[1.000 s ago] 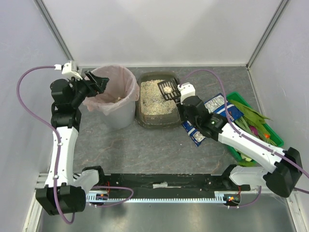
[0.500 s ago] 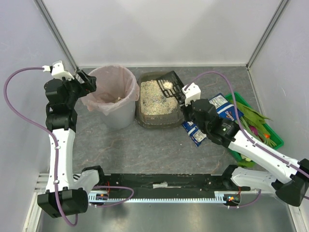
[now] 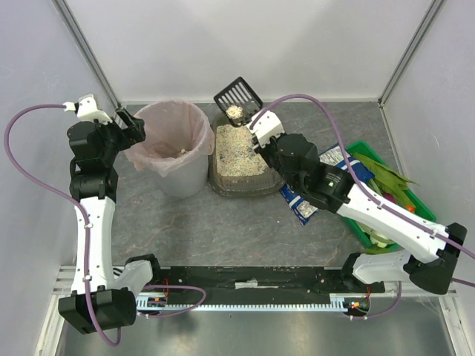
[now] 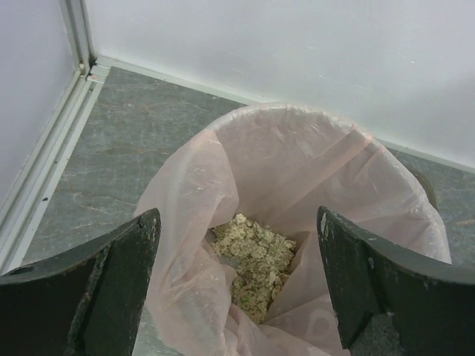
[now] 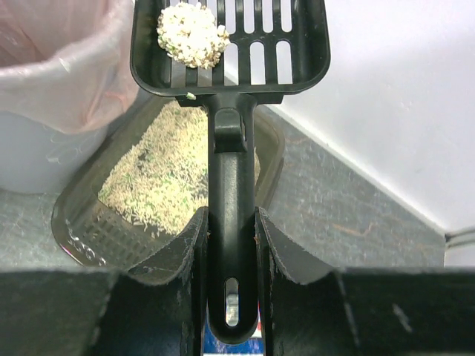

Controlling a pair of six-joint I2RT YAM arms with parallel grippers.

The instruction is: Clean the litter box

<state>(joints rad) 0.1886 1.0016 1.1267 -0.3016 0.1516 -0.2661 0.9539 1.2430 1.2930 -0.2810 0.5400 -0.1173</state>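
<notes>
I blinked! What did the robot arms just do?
The right gripper, shut on the black scoop, lifted it with its litter clump from over the litter box, up and toward the back. The left gripper drew back left from the pink-lined bin and opened wider. Bin and litter box stayed put.

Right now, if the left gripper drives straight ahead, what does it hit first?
Likely the translucent pink plastic liner draped over the near rim of the round pale bin, dead ahead between the open left gripper's fingers; depth is unclear.
</notes>
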